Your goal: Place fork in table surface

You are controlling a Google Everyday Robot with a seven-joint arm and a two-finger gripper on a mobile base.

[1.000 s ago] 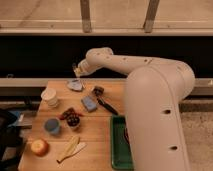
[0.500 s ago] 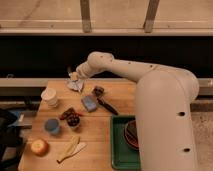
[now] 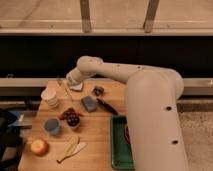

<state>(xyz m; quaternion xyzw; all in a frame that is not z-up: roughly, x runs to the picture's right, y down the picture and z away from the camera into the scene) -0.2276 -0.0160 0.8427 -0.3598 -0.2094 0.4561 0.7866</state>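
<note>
My gripper is at the end of the white arm, low over the far left part of the wooden table surface. It is shut on the fork, a thin silvery utensil that slants down from the gripper towards the tabletop, just right of the white cup. I cannot tell whether the fork's lower end touches the wood.
A pale object lies right by the gripper. A blue-grey block, a black-handled utensil and a small dark item lie mid-table. Grapes, a blue bowl, an apple and banana pieces lie in front. A green tray sits at the right.
The gripper has moved down and to the left with the fork, closer to the tabletop and the white cup.
</note>
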